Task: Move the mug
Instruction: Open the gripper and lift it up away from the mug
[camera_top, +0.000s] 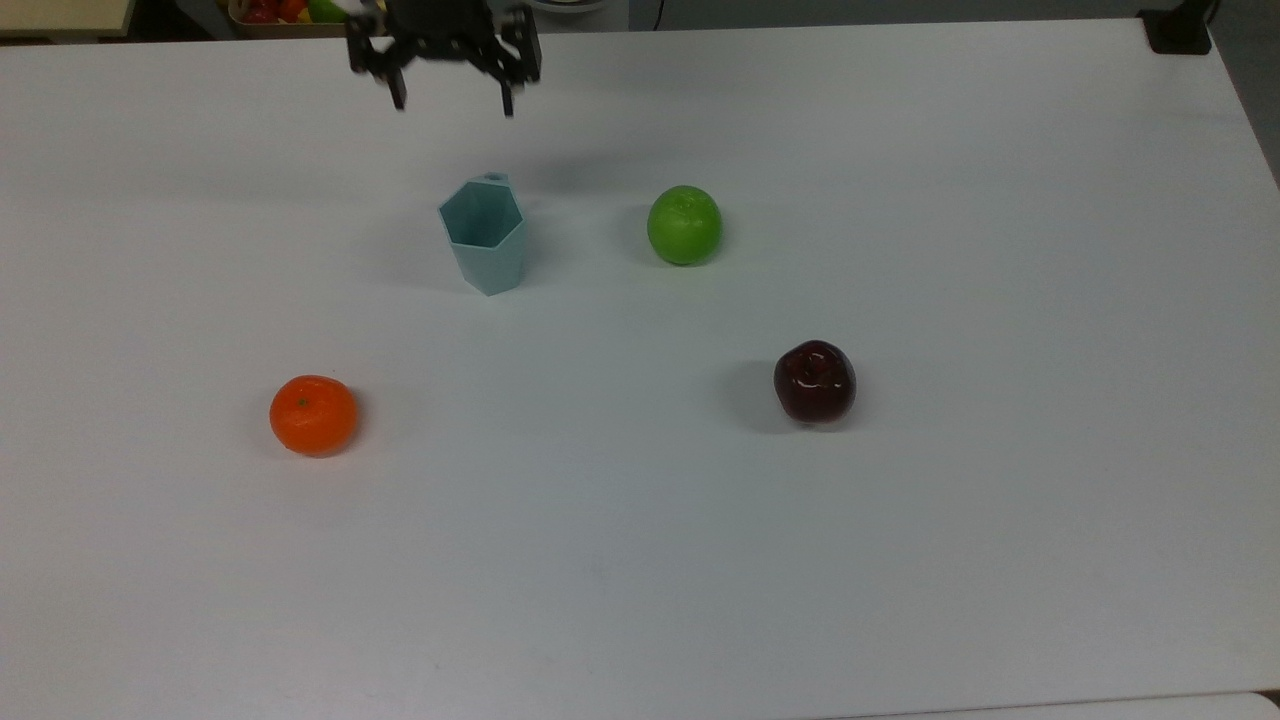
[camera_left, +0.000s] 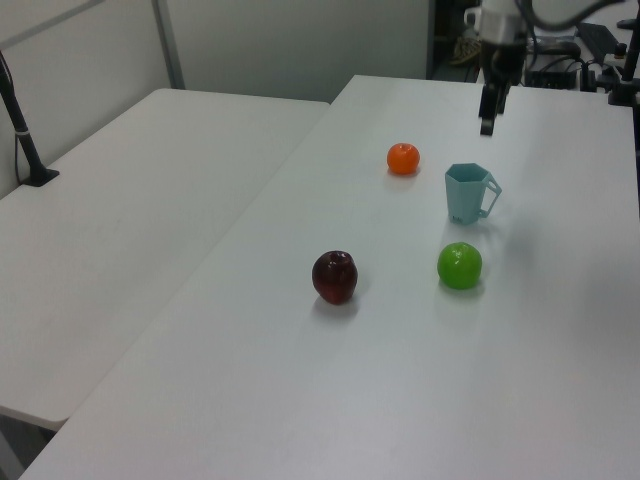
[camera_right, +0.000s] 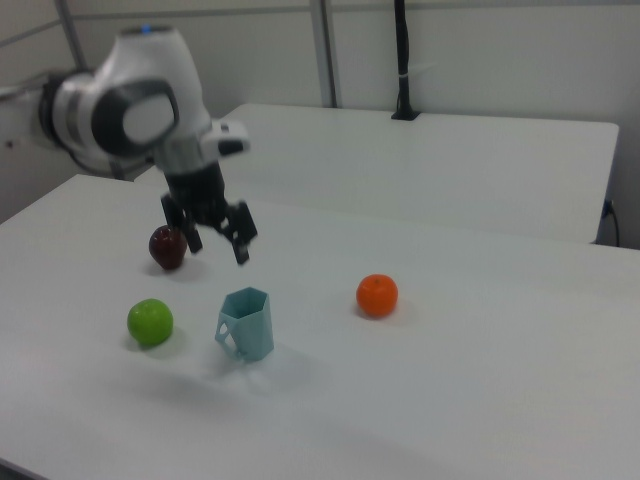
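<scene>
Mug (camera_top: 485, 235) upright on white table (camera_top: 900, 560), free of any grip, green apple (camera_top: 684, 224) near on the top view's right, orange (camera_top: 313, 414) and dark red apple (camera_top: 814, 381) farther off, gripper (camera_top: 452, 98) above it, fingers spread, empty.

The gripper (camera_top: 452, 100) hangs above the table's (camera_top: 900, 560) far edge in the top view, fingers spread apart, holding nothing.

Bright even light, soft shadows
</scene>
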